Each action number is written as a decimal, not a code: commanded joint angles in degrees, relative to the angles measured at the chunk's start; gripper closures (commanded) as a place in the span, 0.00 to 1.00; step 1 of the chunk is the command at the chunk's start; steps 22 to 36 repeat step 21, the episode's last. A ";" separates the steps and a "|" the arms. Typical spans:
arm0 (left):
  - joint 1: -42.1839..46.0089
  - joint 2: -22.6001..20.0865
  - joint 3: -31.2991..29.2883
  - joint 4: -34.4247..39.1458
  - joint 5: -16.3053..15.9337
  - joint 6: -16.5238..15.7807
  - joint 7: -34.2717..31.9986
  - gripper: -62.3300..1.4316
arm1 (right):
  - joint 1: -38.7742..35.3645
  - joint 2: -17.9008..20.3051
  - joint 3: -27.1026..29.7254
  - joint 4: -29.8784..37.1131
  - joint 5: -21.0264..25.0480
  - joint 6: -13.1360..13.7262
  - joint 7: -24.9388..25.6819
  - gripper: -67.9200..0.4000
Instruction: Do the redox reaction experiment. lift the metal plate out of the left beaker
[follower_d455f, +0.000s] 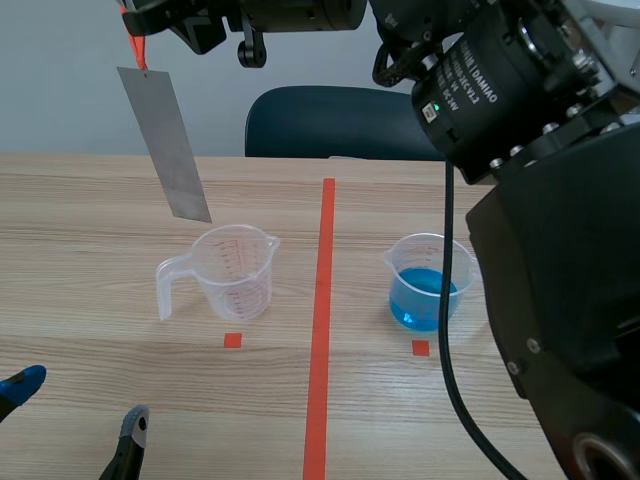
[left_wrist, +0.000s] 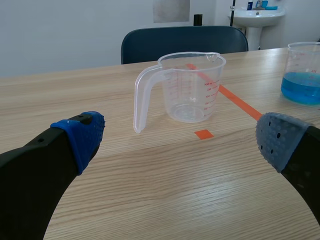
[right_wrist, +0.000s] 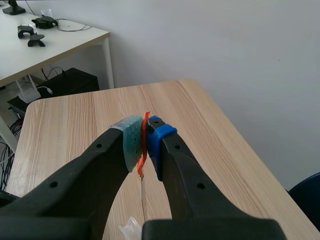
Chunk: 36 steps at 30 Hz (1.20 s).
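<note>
Overhead, my right gripper (right_wrist: 145, 140) is clamped on an orange-red strip (right_wrist: 142, 150), and from that strip the metal plate (follower_d455f: 165, 145) hangs above the left beaker (follower_d455f: 235, 272). The plate is wholly out of the beaker. It is tilted, with its lower edge just above the rim on the handle side. The clear beaker stands upright on the wooden table (follower_d455f: 90, 220). My left gripper (left_wrist: 181, 137) sits low on the near side of the left beaker, apart from it, with its fingers spread wide around nothing. Beyond the red tape line (follower_d455f: 322, 320), well apart from the left beaker, a second beaker (follower_d455f: 430, 285) holds blue liquid (follower_d455f: 422, 300). A dark chair (follower_d455f: 340, 120) stands behind the table.
</note>
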 joint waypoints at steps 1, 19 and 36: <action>-0.15 -0.02 0.04 0.94 -0.15 0.11 -0.98 0.00 | 1.49 0.09 0.15 0.55 1.05 0.85 1.29 0.99; -0.15 -0.02 0.04 0.94 -0.15 0.11 -0.98 0.00 | 1.49 0.09 0.20 0.55 1.11 0.85 1.29 0.99; -0.15 -0.02 0.04 0.94 -0.15 0.11 -0.98 0.00 | 1.49 0.09 0.20 0.55 1.70 0.61 1.25 0.99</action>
